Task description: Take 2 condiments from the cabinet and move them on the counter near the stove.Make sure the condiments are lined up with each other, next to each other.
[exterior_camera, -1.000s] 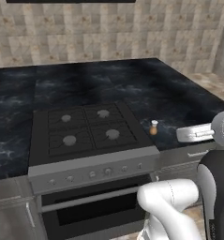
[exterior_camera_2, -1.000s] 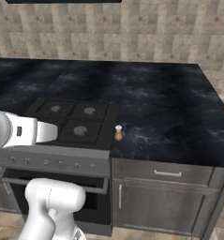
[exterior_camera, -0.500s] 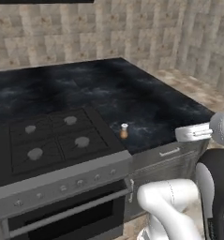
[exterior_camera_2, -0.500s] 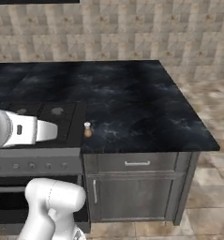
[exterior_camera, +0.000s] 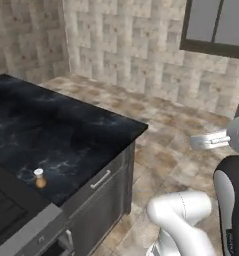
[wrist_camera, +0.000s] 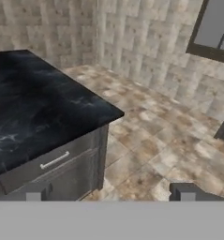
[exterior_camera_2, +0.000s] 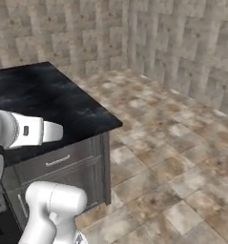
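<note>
Claw (wrist_camera: 108, 193) open, empty, above floor

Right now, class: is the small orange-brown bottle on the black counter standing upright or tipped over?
Upright. The orange-brown bottle stands on its base on the counter, white cap on top.

My arm is glossy white, built of rounded tubular shells (exterior_camera: 178, 212) with a dark band at the joint on the right edge (exterior_camera: 231, 200). In the hand view, I see two small, dark grey, blocky fingers (wrist_camera: 184, 192) along the bottom.
</note>
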You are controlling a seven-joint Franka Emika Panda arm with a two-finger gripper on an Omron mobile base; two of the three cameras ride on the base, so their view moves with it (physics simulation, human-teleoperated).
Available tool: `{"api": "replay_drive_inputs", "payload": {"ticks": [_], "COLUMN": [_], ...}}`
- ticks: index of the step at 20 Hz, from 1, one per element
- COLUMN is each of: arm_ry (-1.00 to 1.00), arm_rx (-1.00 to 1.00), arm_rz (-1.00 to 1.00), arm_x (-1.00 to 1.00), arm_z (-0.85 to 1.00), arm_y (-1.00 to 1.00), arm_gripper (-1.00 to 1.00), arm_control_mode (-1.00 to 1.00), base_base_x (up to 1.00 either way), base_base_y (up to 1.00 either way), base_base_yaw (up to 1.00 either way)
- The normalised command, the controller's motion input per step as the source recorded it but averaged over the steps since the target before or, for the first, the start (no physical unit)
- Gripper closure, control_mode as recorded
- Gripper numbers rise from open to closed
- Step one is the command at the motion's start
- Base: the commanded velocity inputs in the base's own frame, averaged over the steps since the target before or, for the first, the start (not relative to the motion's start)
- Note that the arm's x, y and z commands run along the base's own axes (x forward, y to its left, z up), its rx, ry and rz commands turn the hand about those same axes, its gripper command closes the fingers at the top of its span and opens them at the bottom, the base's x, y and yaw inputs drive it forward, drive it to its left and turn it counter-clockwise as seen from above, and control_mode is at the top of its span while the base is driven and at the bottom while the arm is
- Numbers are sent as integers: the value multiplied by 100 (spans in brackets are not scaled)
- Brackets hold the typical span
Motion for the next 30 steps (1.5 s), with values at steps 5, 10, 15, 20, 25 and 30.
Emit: {"api": "replay_drive_inputs", "payload": {"ticks": [5,10,15,20,25,30], "arm_ry": [0,0,0,0,0,0], "arm_rx": [0,0,0,0,0,0], "arm_rz": [0,0,0,0,0,0], "arm_x": [0,0,0,0,0,0], "arm_z": [0,0,0,0,0,0], "arm_y": [0,0,0,0,0,0], "arm_gripper": [-100,-100,-100,-100,-100,-100], "arm_control_mode": [100,100,100,100,100,100], "base_base_x": [0,0,0,0,9,20], "base_base_y": [-91,-100,-100,-100,-56,1], "base_base_yaw": [-75,-70,-68,-66,-52,-12]}}
